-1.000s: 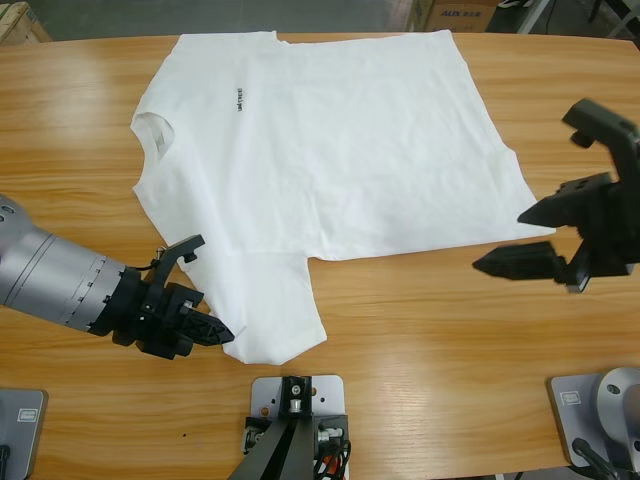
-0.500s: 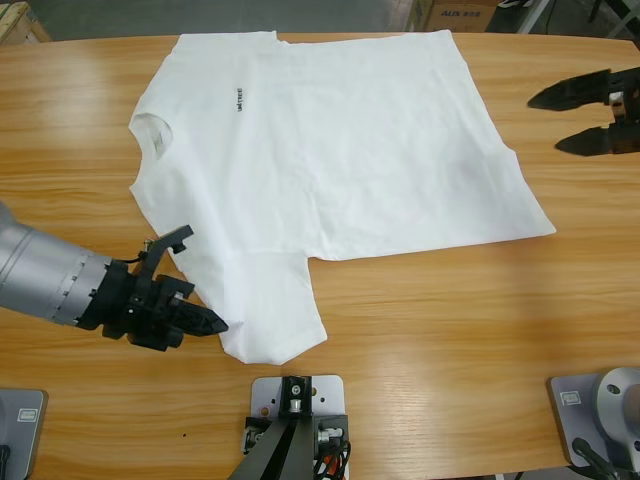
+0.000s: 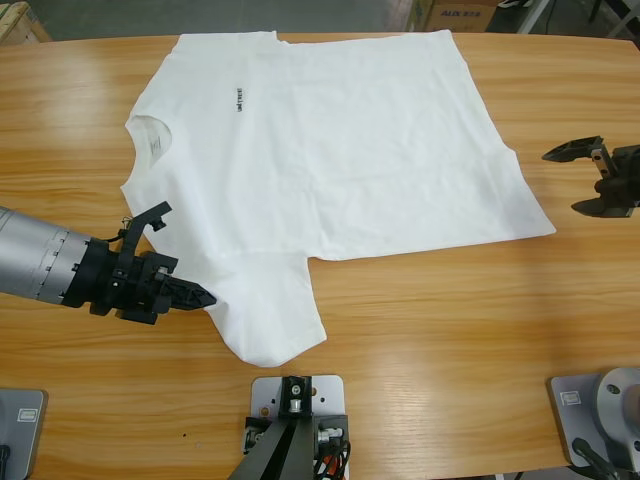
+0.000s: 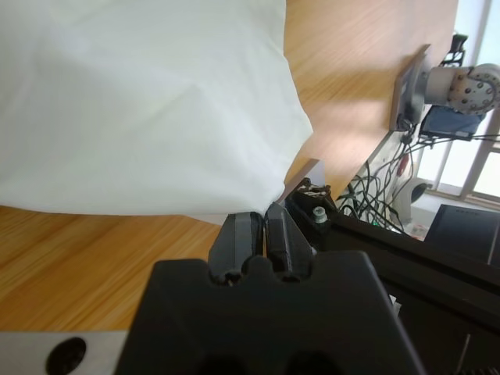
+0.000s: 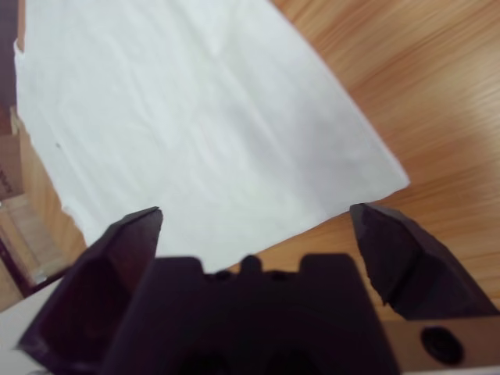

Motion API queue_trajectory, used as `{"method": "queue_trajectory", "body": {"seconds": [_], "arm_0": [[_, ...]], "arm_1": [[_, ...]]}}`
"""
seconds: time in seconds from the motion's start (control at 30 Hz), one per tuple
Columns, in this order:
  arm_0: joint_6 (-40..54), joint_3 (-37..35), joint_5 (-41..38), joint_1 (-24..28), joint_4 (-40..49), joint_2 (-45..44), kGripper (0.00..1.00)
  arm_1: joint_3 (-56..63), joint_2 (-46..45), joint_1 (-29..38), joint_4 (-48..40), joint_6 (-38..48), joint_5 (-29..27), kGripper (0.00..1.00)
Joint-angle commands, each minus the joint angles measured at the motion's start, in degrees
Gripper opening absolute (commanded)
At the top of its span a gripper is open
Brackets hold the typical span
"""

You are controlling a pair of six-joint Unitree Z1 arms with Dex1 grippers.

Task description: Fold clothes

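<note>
With the white T-shirt (image 3: 330, 170) lying spread flat on the wooden surface (image 3: 450, 330), collar toward the left edge and one sleeve (image 3: 265, 310) sticking out toward the near side, the step in hand looks like a first fold, likely starting at that sleeve. To do it well, the left tool (image 3: 195, 297) should pinch only the sleeve edge, lift low, and carry it over the body without dragging the rest; the right tool (image 3: 590, 180) would best take the near hem corner (image 3: 545, 228) so both sides move together. Left tool: jaws closed together at the sleeve's edge; the wrist view shows the tips right at the cloth (image 4: 148, 101), but whether fabric is pinched between them I cannot tell. Right tool: jaws wide apart, holding nothing, off the shirt just beside the hem corner (image 5: 391, 176).
</note>
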Motion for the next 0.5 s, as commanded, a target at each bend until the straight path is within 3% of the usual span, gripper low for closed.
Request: {"method": "queue_trajectory", "body": {"seconds": [0.03,0.5], "arm_0": [[-0.44,-0.08,0.63,1.68,1.81,-1.67,0.0],[-0.35,-1.25,0.63,2.12,3.73,-1.9,0.0]], "arm_1": [[2.2,0.23,-0.81,-0.41,3.1,-4.23,0.977],[8.86,6.6,-0.78,-10.38,8.74,-5.6,0.977]]}}
